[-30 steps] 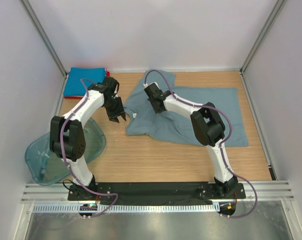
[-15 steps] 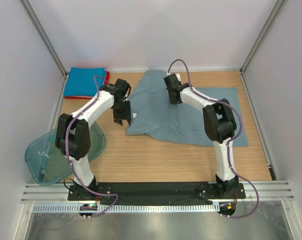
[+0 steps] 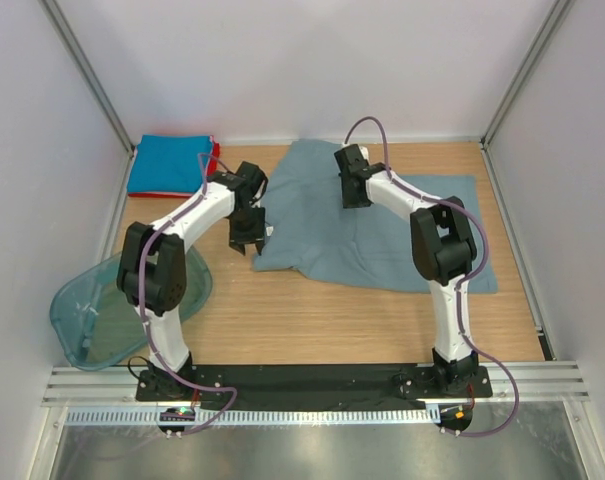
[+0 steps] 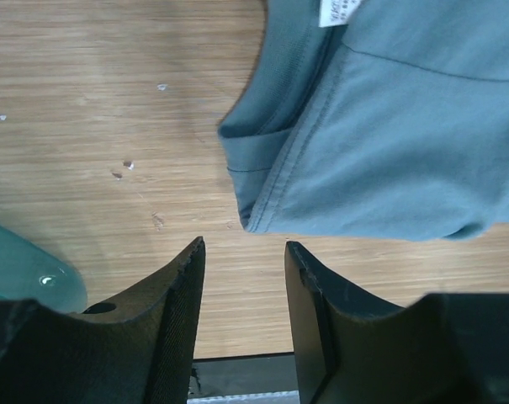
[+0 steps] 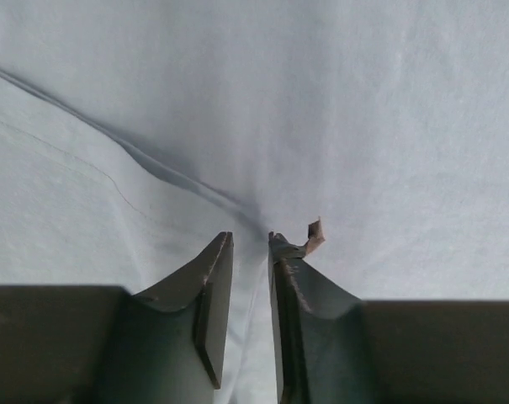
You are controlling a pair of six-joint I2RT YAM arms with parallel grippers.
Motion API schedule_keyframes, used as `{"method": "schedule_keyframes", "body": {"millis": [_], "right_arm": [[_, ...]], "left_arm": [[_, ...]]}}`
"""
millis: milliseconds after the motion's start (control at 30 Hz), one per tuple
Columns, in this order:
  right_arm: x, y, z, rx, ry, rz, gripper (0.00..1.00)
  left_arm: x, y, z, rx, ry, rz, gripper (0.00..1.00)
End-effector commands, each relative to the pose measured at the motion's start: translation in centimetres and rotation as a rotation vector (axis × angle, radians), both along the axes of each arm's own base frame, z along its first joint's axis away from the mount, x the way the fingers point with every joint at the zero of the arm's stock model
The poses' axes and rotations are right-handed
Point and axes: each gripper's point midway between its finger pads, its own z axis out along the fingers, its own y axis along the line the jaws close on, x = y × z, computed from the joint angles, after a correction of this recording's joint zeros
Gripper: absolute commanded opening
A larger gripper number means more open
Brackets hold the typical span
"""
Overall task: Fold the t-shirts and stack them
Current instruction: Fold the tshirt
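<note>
A dusty grey-blue t-shirt [image 3: 392, 230] lies spread on the wooden table, its collar and white neck label [image 4: 338, 10] at its left edge. My left gripper [image 3: 244, 244] hovers open just left of that collar edge [image 4: 271, 168], with bare wood between its fingers [image 4: 174, 295]. My right gripper [image 3: 356, 198] sits low on the shirt's back part; in the right wrist view its jaws [image 5: 250, 240] stand a narrow gap apart, with a crease of cloth [image 5: 170, 172] running up to them. A bright blue folded t-shirt [image 3: 169, 165] lies on a red one [image 3: 215, 156] at the back left.
A translucent teal plastic tub [image 3: 107, 305] sits at the left front, beside the left arm; its rim [image 4: 23, 269] shows in the left wrist view. White walls with metal posts close in the table on three sides. A black mounting rail [image 3: 312, 380] runs along the near edge.
The right gripper dragged the shirt's upper part back and to the right, then its jaws parted a little. The left gripper moved right, closer to the collar.
</note>
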Motion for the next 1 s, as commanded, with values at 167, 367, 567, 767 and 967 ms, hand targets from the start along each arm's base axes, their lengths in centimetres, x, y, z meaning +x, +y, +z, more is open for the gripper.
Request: {"method": "schedule_keyframes", "body": {"millis": [167,367,567,767,967], "right_arm": [[-6.2,-5.4,4.5,0.092,0.134,-0.277,0.41],[-11.2,-11.4,3.5,0.053,0.206,-0.476,0.40],[-15.6,-14.6,2.3,0.004,0.287,-0.606,0.40],[-18.3,-16.9,1.3,-0.035,0.302,-0.689,0.39],[-19.6,-19.4,-1.7,-0.090,0.334,-0.751,0.39]], "left_arm": [[0.5,-2.2,-0.7,-0.003,-0.035,-0.136,0.46],[0.0,-2.0,-2.5,0.032,-0.005,-0.159,0.46],[-1.1,-1.5,-3.8,0.045,0.036,-0.152,0.46],[-1.0,-1.1,-3.8,0.075,0.035,-0.139,0.36],[-0.5,-0.1,-3.7,0.141,0.035,-0.126,0.00]]}}
